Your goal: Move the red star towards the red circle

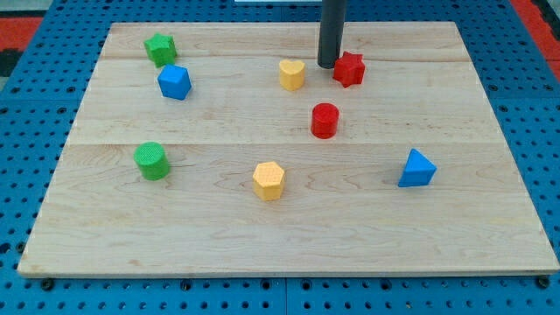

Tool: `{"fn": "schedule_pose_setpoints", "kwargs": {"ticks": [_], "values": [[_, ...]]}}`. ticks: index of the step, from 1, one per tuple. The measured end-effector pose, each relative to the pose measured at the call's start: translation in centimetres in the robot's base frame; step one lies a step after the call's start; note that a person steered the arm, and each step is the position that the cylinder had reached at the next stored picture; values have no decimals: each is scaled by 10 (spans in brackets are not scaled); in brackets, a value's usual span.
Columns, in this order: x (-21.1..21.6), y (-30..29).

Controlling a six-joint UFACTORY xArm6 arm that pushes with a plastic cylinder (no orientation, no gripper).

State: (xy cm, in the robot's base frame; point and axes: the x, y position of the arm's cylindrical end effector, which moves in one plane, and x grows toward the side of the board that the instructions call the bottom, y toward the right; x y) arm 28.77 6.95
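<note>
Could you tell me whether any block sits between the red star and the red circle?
Nothing visible does. The red star lies just above the red circle with bare board between them. My tip touches the star's left side, and the yellow heart sits off the path.

My tip ends a straight, dark grey rod with a round cross-section and a smooth, matte surface. A faint lighter sheen runs down its length. The end is cut flat. No cables, screws or markings can be made out on it.
</note>
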Motion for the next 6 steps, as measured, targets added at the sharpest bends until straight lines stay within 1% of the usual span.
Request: {"fn": "schedule_pose_setpoints", "kwargs": {"ticks": [2, 6], "values": [[0, -17], [1, -24]]}}
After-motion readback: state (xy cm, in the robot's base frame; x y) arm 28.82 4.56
